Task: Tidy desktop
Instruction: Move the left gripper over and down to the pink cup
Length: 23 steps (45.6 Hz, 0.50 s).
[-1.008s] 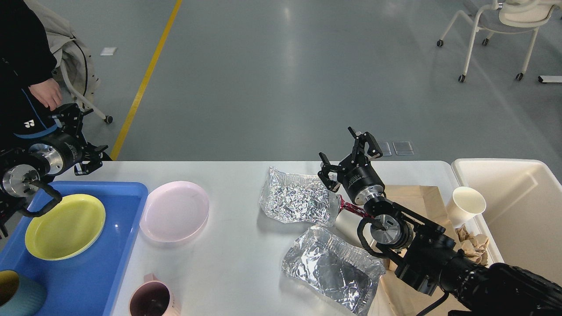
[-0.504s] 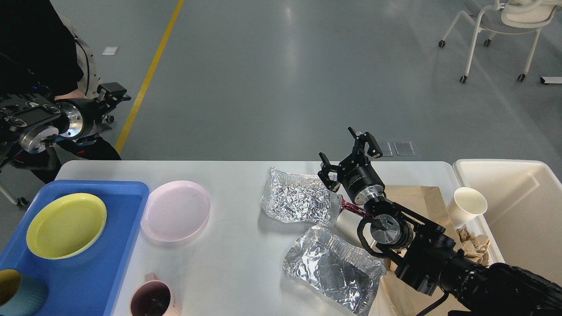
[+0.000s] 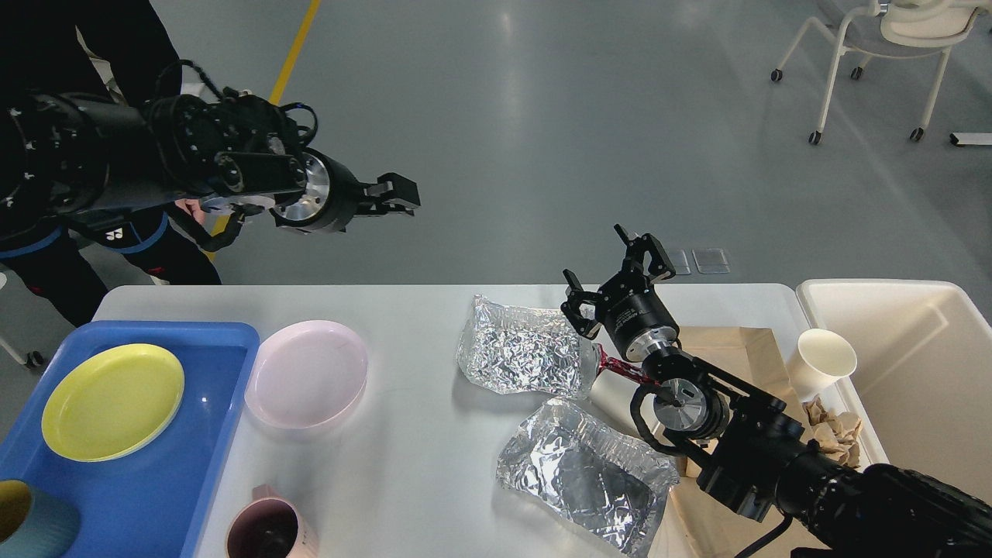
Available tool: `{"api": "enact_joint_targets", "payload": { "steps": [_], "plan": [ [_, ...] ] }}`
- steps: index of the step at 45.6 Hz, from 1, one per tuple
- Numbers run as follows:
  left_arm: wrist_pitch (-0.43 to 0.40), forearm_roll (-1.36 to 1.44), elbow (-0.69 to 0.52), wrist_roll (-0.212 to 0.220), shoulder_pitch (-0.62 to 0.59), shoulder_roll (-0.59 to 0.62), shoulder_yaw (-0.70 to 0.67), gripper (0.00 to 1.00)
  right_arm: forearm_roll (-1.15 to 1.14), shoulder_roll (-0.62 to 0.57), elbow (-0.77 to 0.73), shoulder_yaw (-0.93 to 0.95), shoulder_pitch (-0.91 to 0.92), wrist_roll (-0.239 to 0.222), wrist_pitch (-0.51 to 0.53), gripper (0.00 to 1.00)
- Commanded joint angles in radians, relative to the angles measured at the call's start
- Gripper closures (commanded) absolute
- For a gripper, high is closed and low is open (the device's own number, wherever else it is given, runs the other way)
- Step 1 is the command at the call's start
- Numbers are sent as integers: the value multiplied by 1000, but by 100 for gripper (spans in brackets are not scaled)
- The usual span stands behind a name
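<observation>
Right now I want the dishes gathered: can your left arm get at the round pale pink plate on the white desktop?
Probably yes: the left gripper is raised beyond the pink plate, and nothing lies on it or between them.

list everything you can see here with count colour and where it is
desktop: 1, white, fills lower view
tray: 1, blue, left on desktop
plate: 1, yellow, in tray
plate: 1, pink, beside tray
mug: 1, pink, front edge
cup: 1, teal, tray's near corner
foil containers: 2, silver, centre
paper cup: 1, white, upright by bin
bin: 1, cream, right
crumpled paper: 1, brown, by bin
chair: 1, white, far right
person: 1, dark clothes, far left
left hand: black, raised beyond table
right hand: black, open, above foil
</observation>
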Motion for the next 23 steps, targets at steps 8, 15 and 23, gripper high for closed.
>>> {"api": "enact_joint_targets", "payload": {
  "steps": [8, 15, 23],
  "plan": [
    [-307, 0, -44, 3, -192, -87, 16, 3, 0, 0, 0, 0, 0, 0, 1, 0],
    [-451, 20, -83, 17, -214, -89, 31, 3, 0, 0, 0, 0, 0, 0, 0, 0],
    [-568, 103, -204, 36, -226, -87, 86, 3, 0, 0, 2, 0, 0, 0, 1, 0]
  ]
}}
